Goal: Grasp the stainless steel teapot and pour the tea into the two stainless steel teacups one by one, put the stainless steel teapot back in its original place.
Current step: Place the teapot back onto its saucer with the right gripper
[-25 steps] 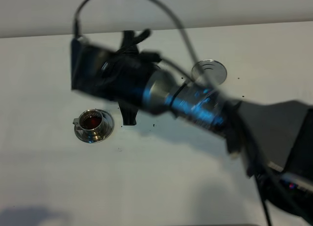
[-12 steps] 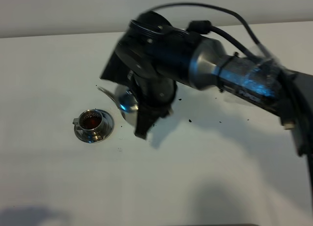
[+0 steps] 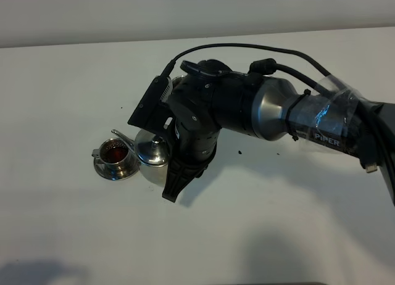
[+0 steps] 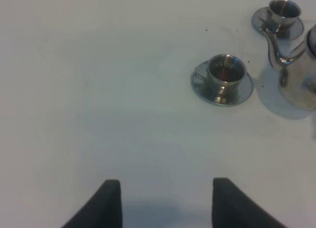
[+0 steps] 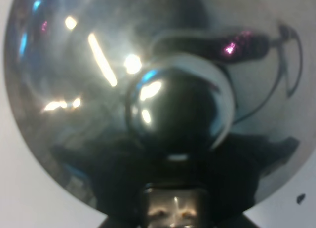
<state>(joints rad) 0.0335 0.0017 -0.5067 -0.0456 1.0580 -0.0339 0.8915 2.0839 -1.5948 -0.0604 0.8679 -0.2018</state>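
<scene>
My right gripper [image 3: 174, 177] reaches across to the left and is shut on the stainless steel teapot [image 3: 152, 153], its domed lid and knob [image 5: 177, 109] filling the right wrist view. The thin spout [image 3: 121, 137] points at a teacup [image 3: 115, 154] holding dark tea on its saucer. In the left wrist view this teacup [image 4: 226, 74] is nearer, the second teacup [image 4: 284, 10] stands beyond on its saucer, and the teapot [image 4: 298, 77] is beside both. The arm hides the second cup and the round steel disc in the high view. My left gripper [image 4: 165, 201] is open and empty.
The white table [image 3: 74, 223] carries small dark specks [image 3: 239, 152] near the arm. The right arm's thick body and cable [image 3: 296, 115] span the middle and right of the high view. The table's back edge meets a pale wall.
My right arm has swung forward and left with the teapot, bringing it down beside the tea-filled cup. The round steel disc seen at the back before is now covered by the arm.
</scene>
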